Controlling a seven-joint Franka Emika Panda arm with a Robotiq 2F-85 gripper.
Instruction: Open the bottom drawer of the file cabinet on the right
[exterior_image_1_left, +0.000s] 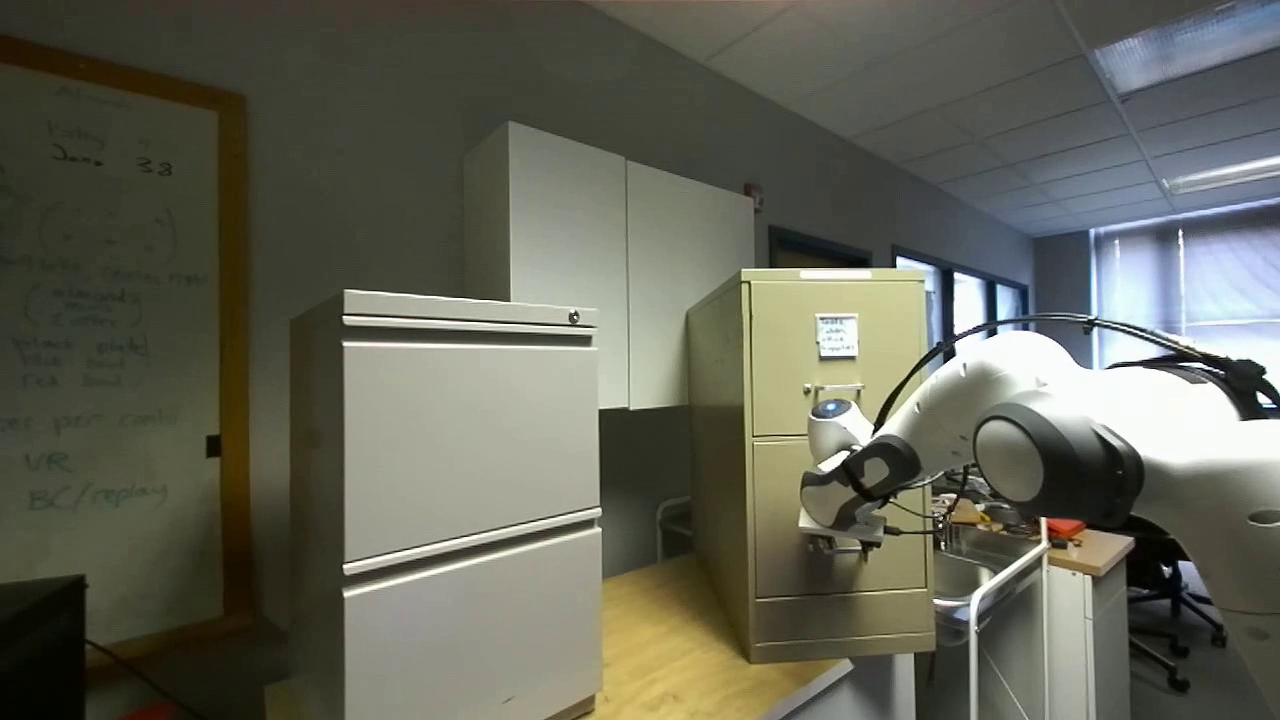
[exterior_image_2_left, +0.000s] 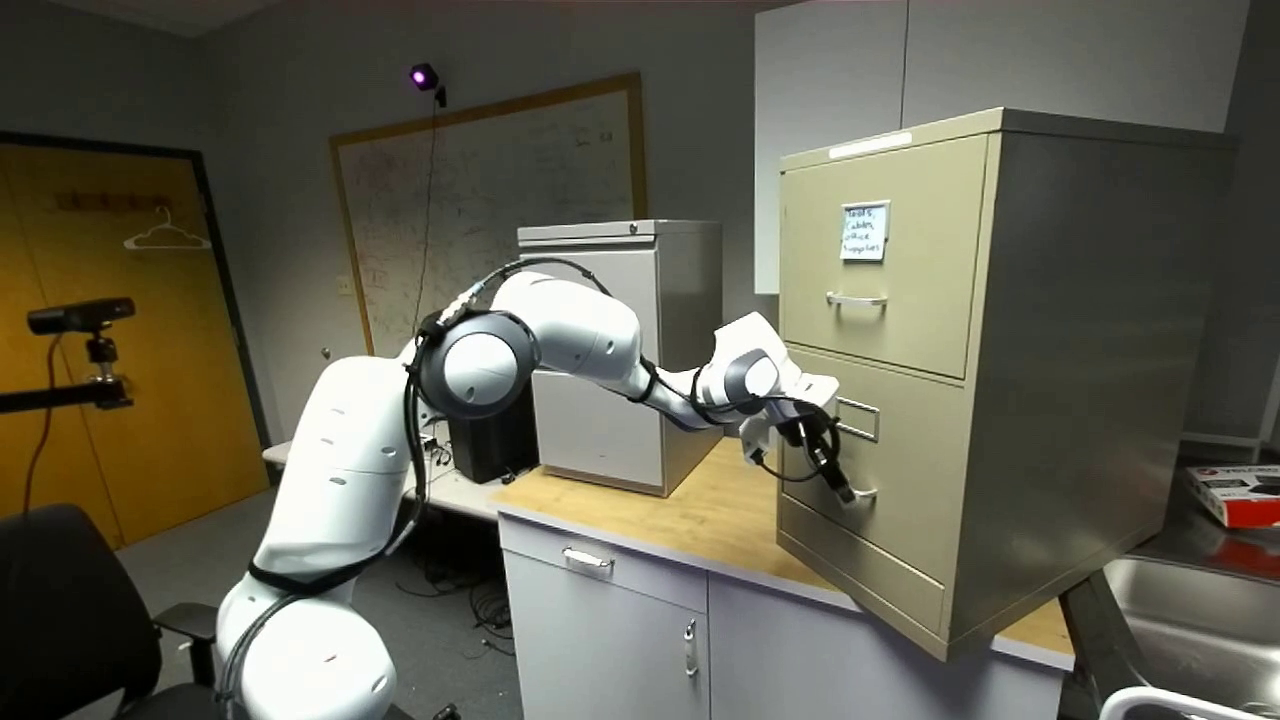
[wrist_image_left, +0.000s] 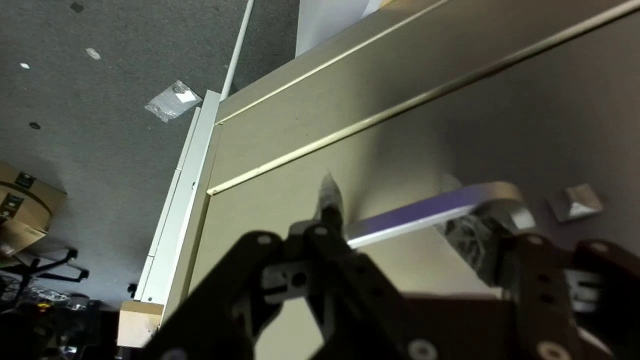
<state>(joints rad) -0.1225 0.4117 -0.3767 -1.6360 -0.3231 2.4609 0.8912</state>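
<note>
The tall beige-tan file cabinet (exterior_image_1_left: 720, 450) stands on the wooden counter and shows in both exterior views (exterior_image_2_left: 1090, 350). Its bottom drawer (exterior_image_1_left: 785, 500) sits flush with the cabinet front (exterior_image_2_left: 915, 500). The drawer's silver pull (exterior_image_2_left: 867, 494) is partly hidden by the gripper. In the wrist view the pull (wrist_image_left: 415, 215) runs across between the fingers. My gripper (wrist_image_left: 392, 205) is open, with one finger near each end of the pull; I cannot tell whether either finger touches it. The gripper is small in an exterior view (exterior_image_2_left: 845, 487), tilted downward at the pull.
An upper drawer (exterior_image_2_left: 900, 250) with its own pull and label card is above. A light-grey cabinet (exterior_image_1_left: 470, 430) stands on the same counter (exterior_image_1_left: 660, 620). A sink (exterior_image_2_left: 1180, 610) lies beside the tan cabinet. White wall cupboards (exterior_image_1_left: 570, 240) hang behind.
</note>
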